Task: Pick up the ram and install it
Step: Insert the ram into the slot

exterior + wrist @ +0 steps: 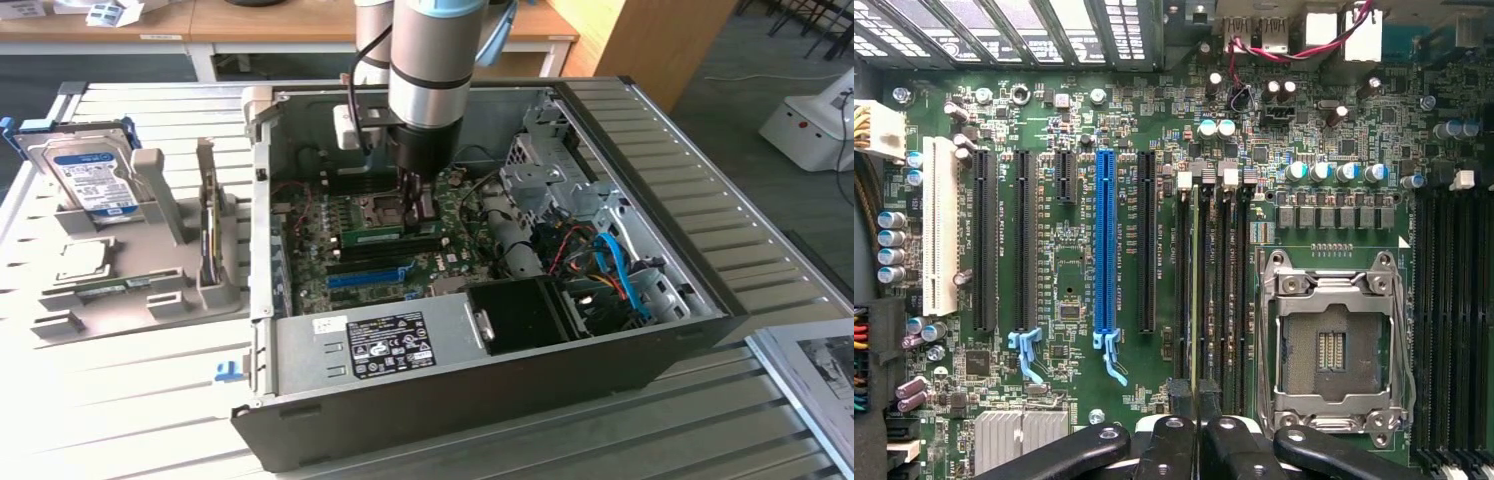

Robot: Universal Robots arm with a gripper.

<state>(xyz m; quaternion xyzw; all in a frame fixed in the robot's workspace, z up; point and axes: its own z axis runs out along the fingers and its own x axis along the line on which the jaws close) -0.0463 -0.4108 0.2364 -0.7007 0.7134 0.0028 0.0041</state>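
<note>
The ram [374,237] is a thin green stick held on edge inside the open computer case [641,340]. In the wrist view I see the ram [1199,290] edge-on, lined up along one of the black memory slots [1182,280] beside the silver CPU socket [1334,345]. My gripper [419,210] hangs straight down from the arm over the motherboard. Its black fingers [1166,445] are closed together, and the gripper [1199,438] is shut on the near end of the stick. I cannot tell whether the ram is pressed fully into the slot.
A long blue slot [1106,250] and black expansion slots lie alongside. The case walls, a black shroud [527,315] and blue cables [621,270] crowd the exterior view's right. A hard drive [94,175] stands in a grey holder [134,290] on the slatted table at the left.
</note>
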